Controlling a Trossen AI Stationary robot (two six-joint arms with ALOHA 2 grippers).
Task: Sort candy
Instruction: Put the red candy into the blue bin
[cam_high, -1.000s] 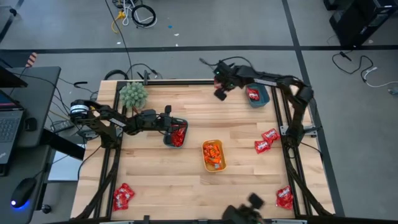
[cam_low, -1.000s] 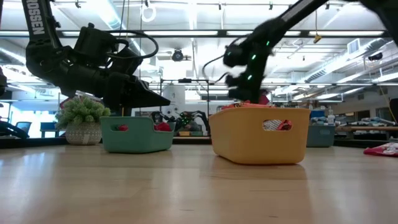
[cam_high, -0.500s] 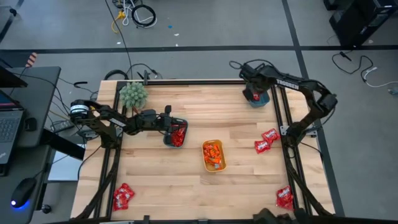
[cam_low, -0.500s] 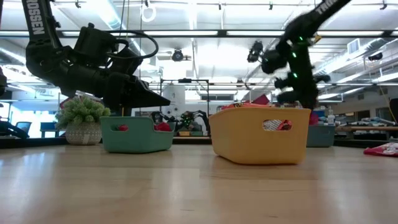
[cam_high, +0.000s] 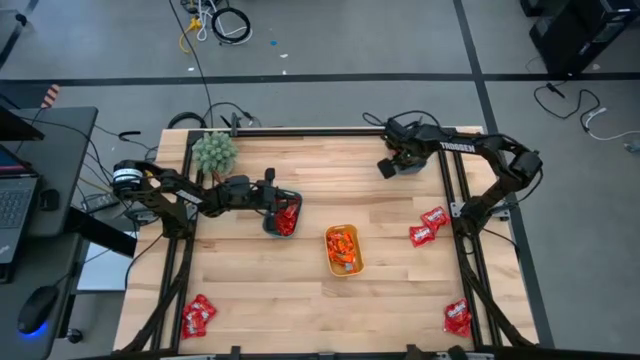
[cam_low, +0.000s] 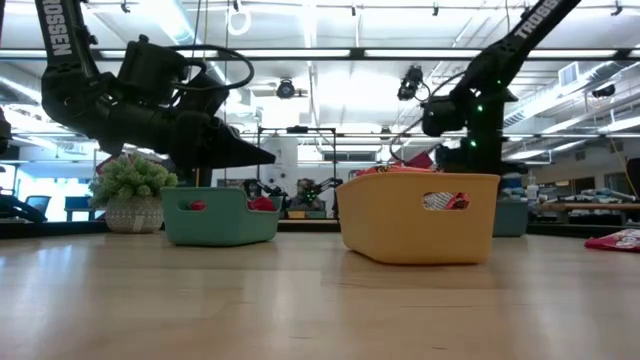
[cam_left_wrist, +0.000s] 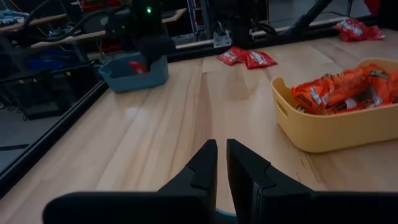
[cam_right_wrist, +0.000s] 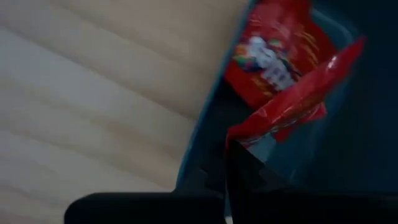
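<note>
My right gripper (cam_high: 386, 167) hangs, pointing down, at the left rim of the blue tray (cam_right_wrist: 198, 155) at the table's far right. It is shut on a creased red candy packet (cam_right_wrist: 298, 93). Another red packet (cam_right_wrist: 267, 56) lies flat in that tray. My left gripper (cam_left_wrist: 221, 155) hovers nearly level above the teal tray (cam_high: 272, 226), which holds red candy (cam_high: 288, 218). A narrow gap shows between its fingers, with nothing in it. Orange candy (cam_high: 343, 245) fills the yellow tray (cam_low: 420, 215). My right gripper pinches the creased red packet at one end (cam_right_wrist: 239, 138), right at its fingertips. The fingers come from above, pointing down. The packet slants away from the fingers over the inside of the blue tray. Whether its far end rests on the tray, I cannot tell.
Loose red packets lie on the table at the right edge (cam_high: 428, 225), the near right corner (cam_high: 457, 318) and the near left corner (cam_high: 198, 315). A fuzzy green plant (cam_high: 214, 152) stands at the far left. Bare wood lies between the trays.
My right gripper has swung from the table's far middle toward the right edge, passed over the blue tray and come back to its left rim. It has sunk and rolled at the wrist, staying shut.
</note>
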